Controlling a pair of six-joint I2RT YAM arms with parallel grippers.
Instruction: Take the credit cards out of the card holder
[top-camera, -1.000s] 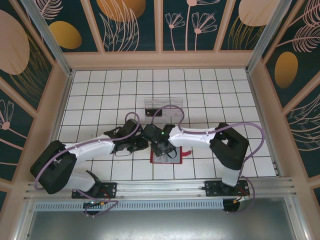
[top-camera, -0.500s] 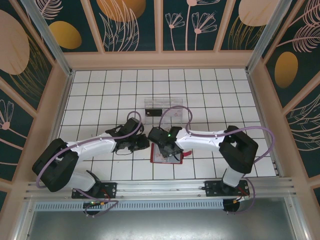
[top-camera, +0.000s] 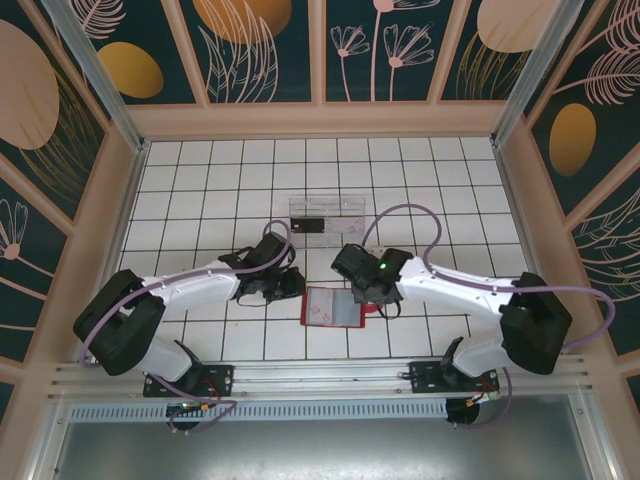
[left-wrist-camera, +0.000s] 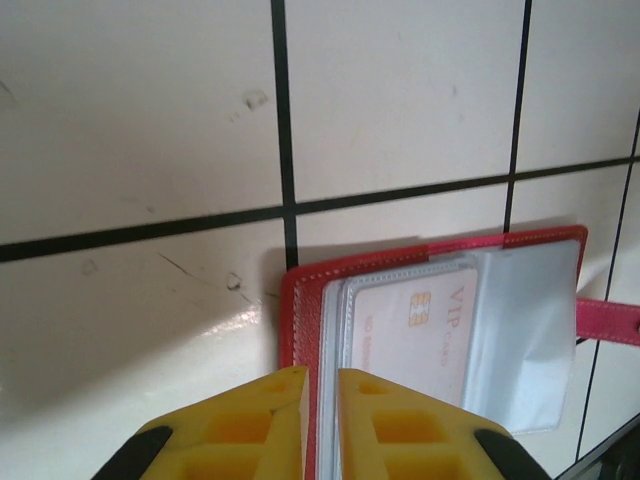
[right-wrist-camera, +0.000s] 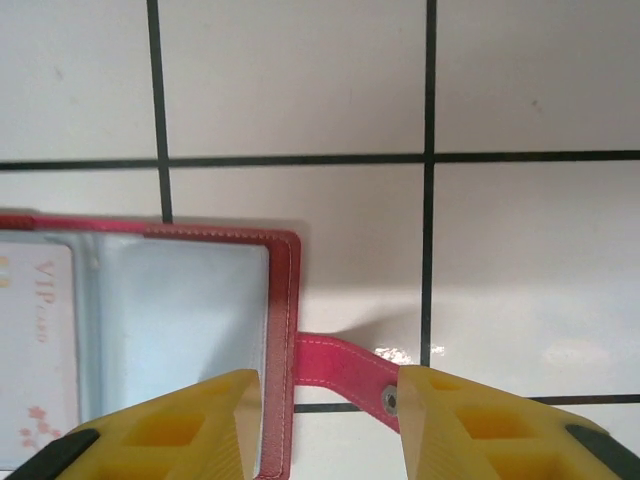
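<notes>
— While it lies open on the white tiled table (top-camera: 200, 180), where's the red folding card holder (top-camera: 333, 308)?
— I see my left gripper (left-wrist-camera: 322, 425) hovering over its left edge; right gripper (right-wrist-camera: 330, 425) gapes astride its red tab (right-wrist-camera: 340, 365).

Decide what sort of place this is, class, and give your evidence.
Probably a robot test booth: left arm and right arm bolted to a metal rail, white tiled floor, floral wall panels around it.

left pincer (left-wrist-camera: 322, 395), right pincer (right-wrist-camera: 328, 400) flank card holder (top-camera: 333, 308); clear tray (top-camera: 326, 213) beyond, apart.
</notes>
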